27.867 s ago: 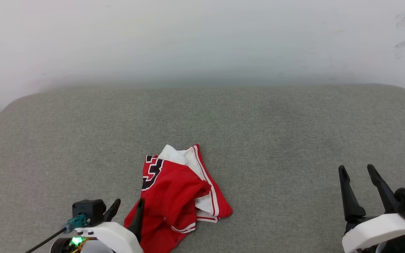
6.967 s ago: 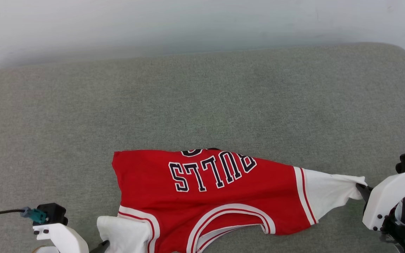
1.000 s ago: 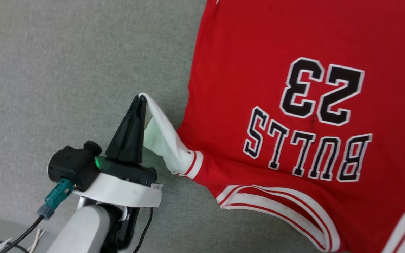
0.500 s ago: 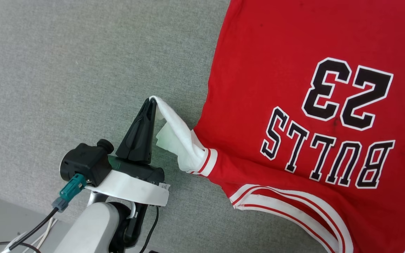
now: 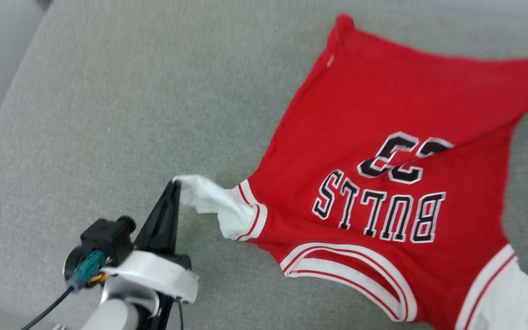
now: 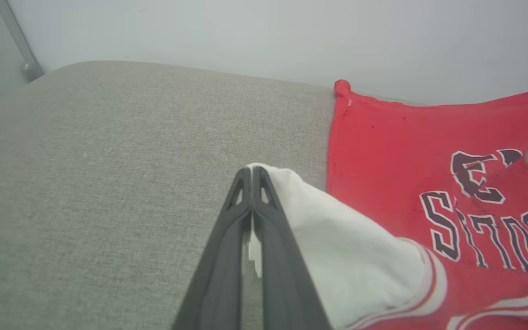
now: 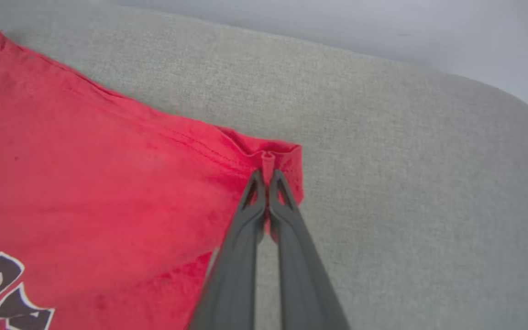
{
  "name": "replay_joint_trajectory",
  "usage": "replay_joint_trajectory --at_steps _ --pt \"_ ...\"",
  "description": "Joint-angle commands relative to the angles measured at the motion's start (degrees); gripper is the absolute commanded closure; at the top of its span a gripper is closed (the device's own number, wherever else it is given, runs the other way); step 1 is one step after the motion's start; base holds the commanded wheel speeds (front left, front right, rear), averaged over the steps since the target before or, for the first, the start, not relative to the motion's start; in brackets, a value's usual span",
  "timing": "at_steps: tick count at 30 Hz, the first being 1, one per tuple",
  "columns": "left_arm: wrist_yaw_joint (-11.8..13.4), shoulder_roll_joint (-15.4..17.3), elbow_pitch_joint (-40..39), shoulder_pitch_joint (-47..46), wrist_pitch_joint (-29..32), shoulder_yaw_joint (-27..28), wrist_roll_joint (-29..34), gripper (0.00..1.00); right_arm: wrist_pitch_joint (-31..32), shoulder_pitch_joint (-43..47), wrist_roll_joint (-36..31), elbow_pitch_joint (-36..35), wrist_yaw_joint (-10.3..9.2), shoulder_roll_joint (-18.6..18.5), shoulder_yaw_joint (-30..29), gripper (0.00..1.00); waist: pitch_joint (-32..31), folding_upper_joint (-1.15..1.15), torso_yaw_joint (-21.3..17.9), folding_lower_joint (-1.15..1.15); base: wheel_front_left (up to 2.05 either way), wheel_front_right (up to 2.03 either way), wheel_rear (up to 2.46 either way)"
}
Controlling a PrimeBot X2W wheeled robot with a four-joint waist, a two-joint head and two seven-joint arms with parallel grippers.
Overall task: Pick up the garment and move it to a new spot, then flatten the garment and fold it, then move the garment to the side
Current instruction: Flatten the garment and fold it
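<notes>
The garment [image 5: 383,137] is a red shirt with black "BULLS 23" lettering, spread face up on the grey cushion, collar toward me. My left gripper [image 5: 174,184] is shut on the tip of its white sleeve [image 5: 213,201], which stretches out to the shirt's left. In the left wrist view the left gripper [image 6: 251,170] pinches that white sleeve [image 6: 337,238] beside the garment [image 6: 406,142]. In the right wrist view my right gripper [image 7: 267,173] is shut on the red hem corner of the garment [image 7: 85,174], which puckers between the tips. The other white sleeve [image 5: 507,298] lies at the lower right.
The grey fabric cushion [image 5: 131,101] spreads wide to the left of the shirt, its rounded left edge [image 5: 7,91] dropping off to a pale floor. A pale wall [image 6: 245,32] stands behind the cushion. A black cable [image 5: 48,309] trails from my left wrist.
The head camera has swung, showing more of the shirt. The right gripper has shut on the hem corner, pulling a crease across the "23". The left gripper still holds the white sleeve.
</notes>
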Motion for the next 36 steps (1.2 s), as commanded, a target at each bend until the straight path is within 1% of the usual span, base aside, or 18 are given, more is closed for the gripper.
replay_joint_trajectory --at_steps 1,4,8,11,13,14,15,16,19,21,23,24,25,27,29,31,34,36 --pt "0.66 0.57 0.04 1.99 0.43 0.5 -0.81 1.0 0.29 4.03 1.59 -2.28 -0.04 -1.16 1.71 1.0 -7.68 0.0 -4.54 0.0 0.0 0.0 0.0" --pt "1.95 1.62 -0.38 5.67 1.25 1.62 -1.96 1.0 2.35 12.99 4.61 -7.86 -0.04 -3.15 3.77 1.0 -12.37 0.0 -6.92 0.0 0.0 0.0 0.0" --pt "4.57 3.07 -1.91 10.73 2.69 3.12 -3.04 1.0 7.57 27.06 7.87 -18.37 -0.04 -5.08 4.62 1.0 -16.8 0.0 -10.12 0.0 0.0 0.0 0.0" --pt "6.46 4.02 -3.21 14.21 3.76 4.33 -3.84 1.0 11.97 39.23 10.01 -26.82 -0.04 -5.45 3.85 1.0 -18.79 0.0 -12.44 0.0 0.0 0.0 0.0" --pt "7.47 4.98 -4.15 16.09 4.4 5.01 -3.94 1.0 14.78 46.39 11.14 -32.56 -0.04 -4.97 2.85 1.0 -19.21 0.0 -13.86 0.0 0.0 0.0 0.0" --pt "7.85 5.18 -4.55 16.86 4.74 5.19 -4.13 1.0 16.17 50.01 11.57 -34.7 -0.04 -4.54 2.36 1.0 -19.59 0.0 -14.53 0.0 0.0 0.0 0.0" --pt "8.24 5.4 -5.07 17.76 4.95 5.34 -4.37 1.0 17.66 53.58 12.63 -36.75 -0.05 -3.26 1.29 1.0 -19.83 0.0 -15.11 0.0 0.0 0.0 0.0" --pt "8.52 5.79 -5.5 18.27 5.31 5.5 -4.31 1.0 18.6 56.59 12.18 -38.99 -0.03 -3.0 0.95 1.0 -19.95 0.0 -15.65 0.0 0.0 0.0 0.0" --pt "9.06 6.39 -6.6 19.33 6.29 5.54 -4.63 1.0 21.61 65.13 12.63 -43.01 -0.03 -0.35 -0.79 1.0 -20.67 0.0 -16.86 0.0 0.0 0.0 0.0" --pt "9.25 6.52 -7.27 19.76 6.94 5.46 -4.88 1.0 22.75 68.95 13.21 -44.14 -0.04 2.6 -2.44 1.0 -20.71 0.0 -17.44 0.0 0.0 0.0 0.0" --pt "9.32 6.92 -7.74 19.88 7.33 5.45 -4.76 1.0 22.54 70.89 12.77 -45.05 -0.03 4.72 -3.48 1.0 -20.54 0.0 -17.9 0.0 0.0 0.0 0.0" --pt "9.38 7.05 -7.9 19.87 7.52 5.44 -4.75 1.0 21.98 71.31 13.01 -45.26 -0.03 6.17 -4.06 0.82 -20.48 0.0 -18.03 0.0 0.0 0.0 0.0" --pt "9.44 7.13 -8.08 19.91 7.66 5.46 -4.79 1.0 20.69 71.27 13.02 -45.82 -0.03 6.95 -4.36 0.0 -20.46 0.0 -18.16 0.0 0.0 0.0 0.0" --pt "9.57 7.31 -8.33 19.93 7.84 5.53 -4.76 1.0 15.89 69.54 12.36 -46.6 -0.04 7.96 -5.7 0.0 -20.26 0.0 -18.4 0.0 0.0 0.0 0.0" --pt "9.61 7.44 -8.67 19.51 7.88 5.43 -4.63 1.0 9.05 67.55 11.17 -46.95 -0.03 7.98 -6.48 0.0 -19.77 0.0 -18.52 0.0 0.0 0.0 0.0" --pt "9.44 7.53 -8.91 18.57 8.11 5.25 -4.43 1.0 1.13 64.71 10.68 -46.48 -0.02 9.24 -7.71 0.0 -19.2 0.0 -18.47 0.0 0.0 0.0 0.0" --pt "9.32 7.49 -9.21 17.52 8.59 4.95 -4.38 1.0 -10.3 60.04 10.22 -44.1 -0.03 10.9 -9.7 0.0 -17.93 0.0 -18.23 0.0 0.0 0.0 0.0" --pt "9.32 7.59 -9.89 16.2 8.86 4.98 -4.19 1.0 -15.92 56.52 10.16 -42.46 -0.02 11.47 -9.79 0.0 -16.57 0.0 -17.96 0.0 0.0 0.0 0.0"
